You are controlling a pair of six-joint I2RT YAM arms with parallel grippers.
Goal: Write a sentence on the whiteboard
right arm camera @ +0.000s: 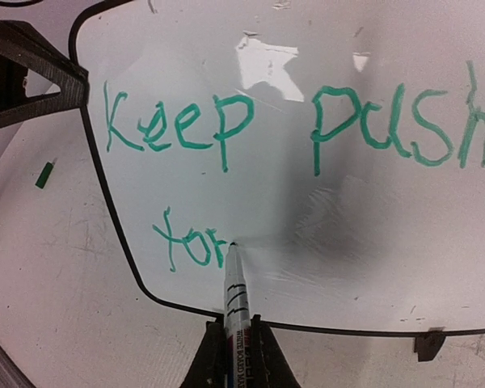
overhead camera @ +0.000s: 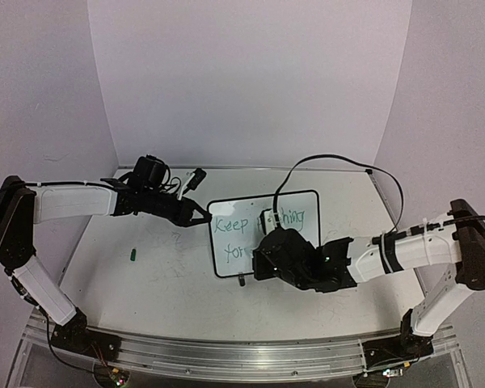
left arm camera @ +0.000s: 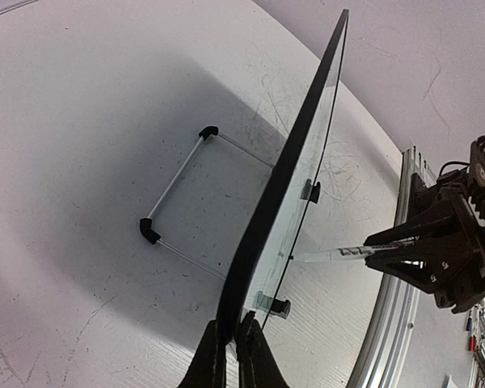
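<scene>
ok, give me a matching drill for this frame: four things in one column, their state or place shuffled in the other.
1. left gripper
2. right gripper
3. small green cap
4. sentence

A. lying loose on the table, left of the whiteboard
B. shut on the marker, tip on the whiteboard
C. unfinished, second line reads only "for"
D. shut on the whiteboard's edge

Pairs: 1-D, 2-B, 3-A, 4-C
</scene>
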